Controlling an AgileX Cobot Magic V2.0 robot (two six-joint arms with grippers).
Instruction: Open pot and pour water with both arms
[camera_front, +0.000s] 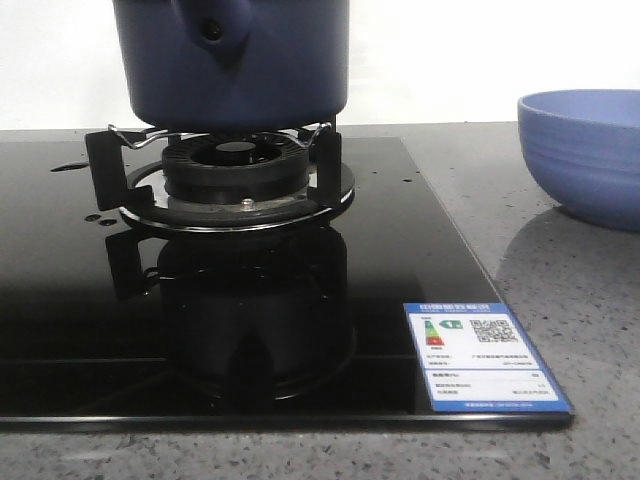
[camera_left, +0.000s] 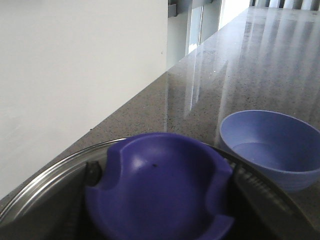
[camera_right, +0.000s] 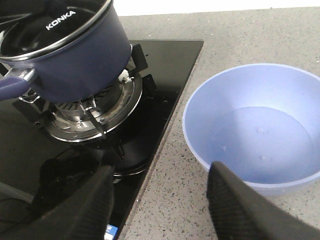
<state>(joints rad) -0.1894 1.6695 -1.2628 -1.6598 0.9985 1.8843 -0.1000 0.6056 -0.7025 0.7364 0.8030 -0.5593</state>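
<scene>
sitting on the gas burner's pan support (camera_front: 110, 165) at the back left of the black glass hob (camera_front: 420, 250), the navy pot (camera_front: 235, 60) is your target, one pot only, its stubby handle socket (camera_front: 212, 28) facing the front camera. in the right wrist view you see the pot (camera_right: 75, 55) ahead of the right gripper (camera_right: 160, 200) and off to the side away from the bowl, rim marked konka, handle pointing out toward the picture's edge. the right gripper's fingers stand apart with nothing between them, hovering over the worktop (camera_right: 165, 200) at the hob's edge. the periwinkle bowl (camera_right: 255, 127), one of it, lies just ahead on the other side and looks to hold a little water. the left wrist camera looks straight down on a purple-blue knob (camera_left: 160, 190) set on a glass lid (camera_left: 45, 175), very close; the left fingers are visible there, one on each side of the knob. judging by that, the left arm is nearer the lid and the right nearer the handle.
</scene>
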